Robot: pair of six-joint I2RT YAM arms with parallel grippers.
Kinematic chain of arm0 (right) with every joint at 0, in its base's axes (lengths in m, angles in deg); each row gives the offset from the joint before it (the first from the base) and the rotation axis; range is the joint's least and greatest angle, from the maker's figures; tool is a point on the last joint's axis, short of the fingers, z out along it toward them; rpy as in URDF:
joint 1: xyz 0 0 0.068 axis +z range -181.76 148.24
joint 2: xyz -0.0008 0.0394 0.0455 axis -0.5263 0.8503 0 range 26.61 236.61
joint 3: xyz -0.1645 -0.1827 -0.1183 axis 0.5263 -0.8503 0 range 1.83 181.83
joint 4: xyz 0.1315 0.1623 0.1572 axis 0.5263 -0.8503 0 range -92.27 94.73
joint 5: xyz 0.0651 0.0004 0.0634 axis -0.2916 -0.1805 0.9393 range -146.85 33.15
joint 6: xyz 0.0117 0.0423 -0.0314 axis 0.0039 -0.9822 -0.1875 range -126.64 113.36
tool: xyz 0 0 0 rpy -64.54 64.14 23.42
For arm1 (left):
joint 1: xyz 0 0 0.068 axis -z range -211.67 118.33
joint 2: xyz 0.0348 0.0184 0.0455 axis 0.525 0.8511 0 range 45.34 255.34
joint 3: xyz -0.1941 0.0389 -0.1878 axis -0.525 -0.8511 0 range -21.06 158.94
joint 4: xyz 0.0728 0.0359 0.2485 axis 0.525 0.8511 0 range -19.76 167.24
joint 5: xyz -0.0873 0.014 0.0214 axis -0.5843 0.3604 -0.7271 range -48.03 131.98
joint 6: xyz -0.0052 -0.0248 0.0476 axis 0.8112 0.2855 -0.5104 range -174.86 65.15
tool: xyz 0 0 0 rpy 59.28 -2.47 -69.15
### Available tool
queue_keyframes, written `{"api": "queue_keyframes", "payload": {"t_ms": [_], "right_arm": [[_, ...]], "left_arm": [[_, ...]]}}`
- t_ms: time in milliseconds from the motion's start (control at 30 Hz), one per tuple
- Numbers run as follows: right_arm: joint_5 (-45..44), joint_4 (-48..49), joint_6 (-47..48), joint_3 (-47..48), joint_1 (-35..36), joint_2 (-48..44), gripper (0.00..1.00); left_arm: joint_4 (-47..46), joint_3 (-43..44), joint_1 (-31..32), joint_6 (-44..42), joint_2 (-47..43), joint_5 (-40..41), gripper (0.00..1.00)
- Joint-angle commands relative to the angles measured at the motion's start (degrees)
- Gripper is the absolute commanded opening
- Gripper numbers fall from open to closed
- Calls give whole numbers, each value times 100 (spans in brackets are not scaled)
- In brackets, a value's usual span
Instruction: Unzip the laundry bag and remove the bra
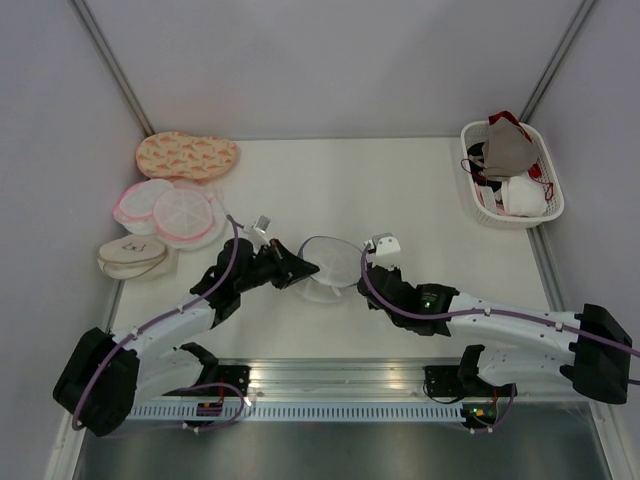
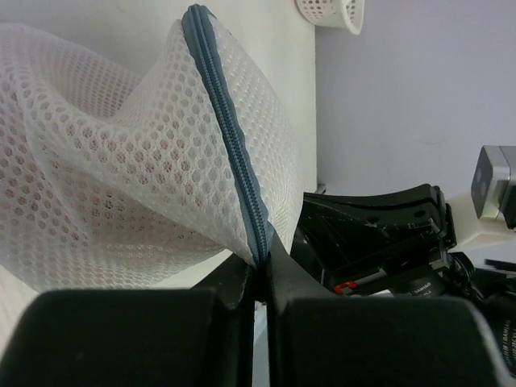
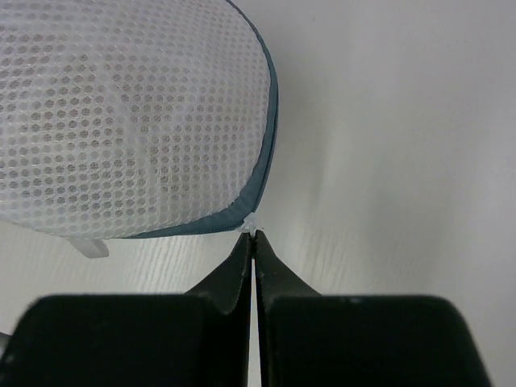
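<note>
The laundry bag (image 1: 328,262), a round white mesh case with a dark blue-grey zipper rim, sits between my two grippers at the table's near middle. My left gripper (image 1: 306,267) is shut on its zipper rim (image 2: 234,153) at the bag's left edge; the pinch shows in the left wrist view (image 2: 262,260). My right gripper (image 1: 366,270) is shut on the small white zipper pull (image 3: 251,223) at the bag's right edge, with the mesh dome (image 3: 121,113) just beyond it. The zipper looks closed. The pale pink bra is hidden.
A white basket (image 1: 548,196) at the back right holds a taupe bra (image 1: 508,150) and a white garment (image 1: 525,194). At the back left lie an orange patterned case (image 1: 187,155), pink-rimmed round mesh cases (image 1: 168,208) and a cream case (image 1: 133,256).
</note>
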Motion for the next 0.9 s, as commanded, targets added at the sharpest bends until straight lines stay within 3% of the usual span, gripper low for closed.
{"api": "queue_keyframes", "payload": {"t_ms": [0,167,333,367,400,433,500,600,767,867], "right_arm": [[-639,-716,32,185,-81,195,0],[-788,-944,41,299,-117,266,0],[-648,-1015,94,326,-126,-24,0],[-631,-1041,111,352,-117,-85,0],[-543,-1006,155,361,-126,-181,0],[-525,-971,190,343,-117,-226,0],[-437,-910,225,334,-117,-305,1],[-253,-796,234,299,-117,-279,1],[107,-392,278,176,-117,-43,0],[475,82,392,150,-108,169,0]], "left_arm": [[106,569,-350,-1416,444,-869,2],[1116,1859,-658,-3093,1446,-1730,2],[1399,2828,-720,-3685,2465,-2311,2],[1425,3160,-720,-3712,2911,-2390,6],[1425,3311,-720,-3729,3107,-2391,16],[1425,3574,-720,-3686,3474,-2217,48],[1609,3795,-720,-3659,3697,-1936,64],[1636,3630,-720,-3361,3444,-1189,78],[1741,2447,-615,-2474,2136,295,83],[1760,1621,-299,-1736,1081,710,85]]}}
